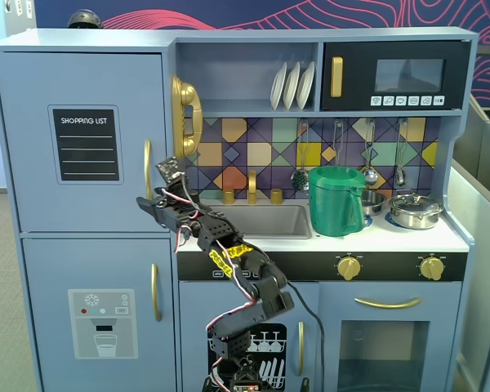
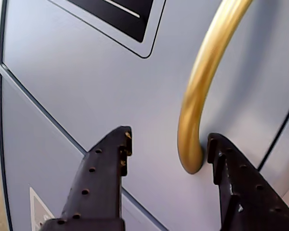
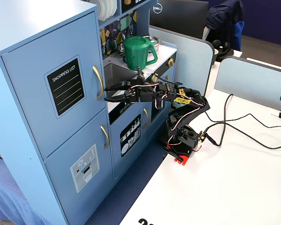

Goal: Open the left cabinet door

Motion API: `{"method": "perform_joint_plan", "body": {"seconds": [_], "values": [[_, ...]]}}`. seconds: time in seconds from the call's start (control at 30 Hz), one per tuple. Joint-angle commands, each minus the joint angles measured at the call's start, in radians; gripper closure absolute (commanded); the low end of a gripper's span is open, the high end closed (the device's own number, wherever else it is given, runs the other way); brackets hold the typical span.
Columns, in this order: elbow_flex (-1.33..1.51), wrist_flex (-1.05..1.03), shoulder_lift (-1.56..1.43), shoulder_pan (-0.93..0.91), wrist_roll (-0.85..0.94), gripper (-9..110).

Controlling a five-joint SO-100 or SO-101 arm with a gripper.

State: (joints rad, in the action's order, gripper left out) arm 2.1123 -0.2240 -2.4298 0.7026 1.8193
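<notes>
The left cabinet door [image 1: 33, 147] is light blue with a black "SHOPPING LIST" panel [image 1: 86, 143] and a vertical curved gold handle [image 1: 147, 169]. It is shut flush in both fixed views; it also shows in the other fixed view [image 3: 28, 103]. My gripper [image 2: 169, 142] is open. Its fingers straddle the lower end of the handle [image 2: 202, 96], which is close to the right finger [image 2: 226, 163] and far from the left finger [image 2: 106, 163]. In both fixed views the gripper [image 1: 145, 202] [image 3: 107, 93] reaches level to the handle's lower end [image 3: 99, 82].
Below is the dispenser-picture door [image 1: 102, 322] with its own gold handle [image 1: 155, 291]. A gold phone [image 1: 185, 114] hangs right of the handle. A sink [image 1: 261, 219] and a green pitcher [image 1: 336, 200] are on the counter. The arm base [image 3: 180, 140] stands on a white table with cables.
</notes>
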Motion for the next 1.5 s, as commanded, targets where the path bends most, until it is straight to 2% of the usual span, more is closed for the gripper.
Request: {"method": "perform_joint_plan", "body": {"seconds": [0.0, 0.17, 0.4, 0.83, 1.3, 1.47], "values": [[-0.112, 0.067, 0.066, 0.006, 0.018, 89], [-0.155, 0.103, 0.120, -0.008, 0.032, 89], [-0.176, 0.153, 0.181, 0.087, 0.123, 90], [0.034, 0.382, 0.178, 0.296, 0.356, 92], [0.123, 0.526, 0.282, 0.457, 0.492, 93], [0.170, 0.558, 0.267, 0.451, 0.488, 93]]}}
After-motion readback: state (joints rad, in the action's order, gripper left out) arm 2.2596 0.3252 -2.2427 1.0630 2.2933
